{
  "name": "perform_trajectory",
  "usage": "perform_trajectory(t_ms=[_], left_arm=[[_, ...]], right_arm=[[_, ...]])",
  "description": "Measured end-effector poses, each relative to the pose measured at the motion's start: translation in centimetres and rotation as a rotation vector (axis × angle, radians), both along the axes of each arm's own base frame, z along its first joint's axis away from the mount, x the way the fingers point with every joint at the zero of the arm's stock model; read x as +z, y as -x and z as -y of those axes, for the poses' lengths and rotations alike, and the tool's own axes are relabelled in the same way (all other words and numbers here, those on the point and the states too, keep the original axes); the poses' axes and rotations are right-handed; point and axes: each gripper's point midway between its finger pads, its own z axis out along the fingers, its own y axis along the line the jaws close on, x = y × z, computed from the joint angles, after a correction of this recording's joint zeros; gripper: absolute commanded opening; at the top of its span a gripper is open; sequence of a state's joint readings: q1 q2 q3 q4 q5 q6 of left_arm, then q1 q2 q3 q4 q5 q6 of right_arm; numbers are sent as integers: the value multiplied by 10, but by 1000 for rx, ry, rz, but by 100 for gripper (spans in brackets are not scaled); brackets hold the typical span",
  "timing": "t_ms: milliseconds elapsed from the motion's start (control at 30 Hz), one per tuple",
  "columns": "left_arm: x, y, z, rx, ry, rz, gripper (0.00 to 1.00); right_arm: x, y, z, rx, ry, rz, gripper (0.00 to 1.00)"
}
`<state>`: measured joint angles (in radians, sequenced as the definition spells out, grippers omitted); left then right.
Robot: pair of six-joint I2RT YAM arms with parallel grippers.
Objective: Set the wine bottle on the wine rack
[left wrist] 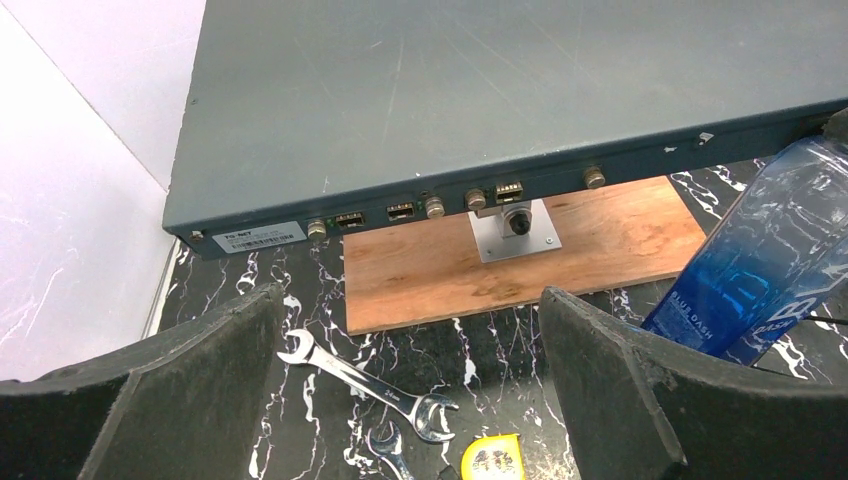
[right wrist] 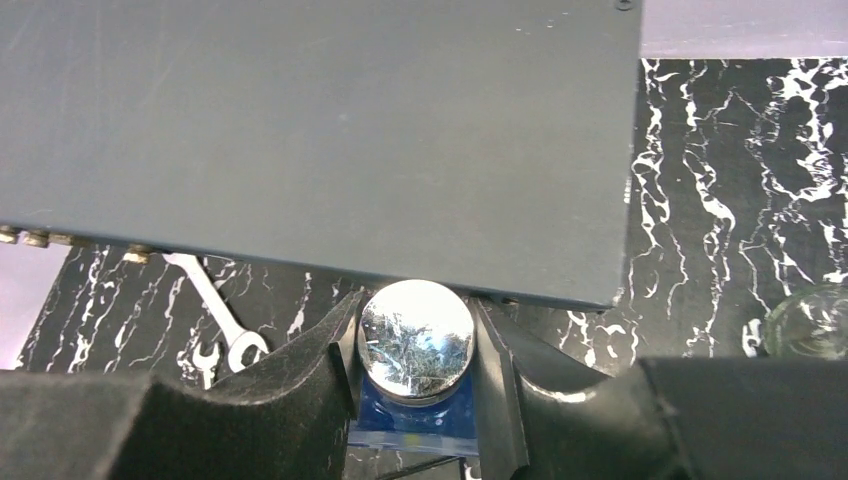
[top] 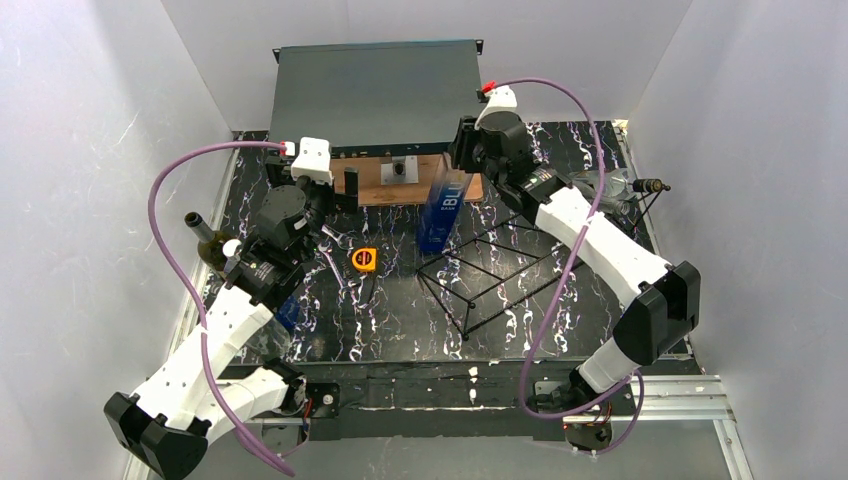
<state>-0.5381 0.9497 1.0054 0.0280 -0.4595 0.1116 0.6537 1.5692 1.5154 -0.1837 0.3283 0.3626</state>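
Fingers [right wrist: 300, 400] of our right gripper [right wrist: 416, 352] were clenched on the neck of the blue wine bottle [top: 440, 208], just under its mirror-bright cap [right wrist: 416, 335]. We saw the bottle standing upright in the upper middle of the top view, by the right end of the wooden board [left wrist: 520, 255] and beside the far left corner of the wine rack [top: 500, 275]. It was not on the rack, and we could not tell whether its base touched the table [top: 400, 320]. The rack sat at centre right. Our left gripper [left wrist: 410, 310] hung released, pads wide apart, over two wrenches [left wrist: 370, 378] at the lower centre of its wrist view, facing the grey case [left wrist: 450, 90]
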Motion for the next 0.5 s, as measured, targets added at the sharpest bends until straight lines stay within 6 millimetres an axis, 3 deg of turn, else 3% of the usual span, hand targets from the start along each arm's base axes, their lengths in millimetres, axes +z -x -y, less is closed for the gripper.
perform_trajectory(t_ms=[300,500], left_arm=[[3,2,-1,0,5,9,98],[3,2,-1,0,5,9,98]], right_arm=[[8,-3,23,-17,-24,-4,1],[11,-11,77,-144,11,11,1]])
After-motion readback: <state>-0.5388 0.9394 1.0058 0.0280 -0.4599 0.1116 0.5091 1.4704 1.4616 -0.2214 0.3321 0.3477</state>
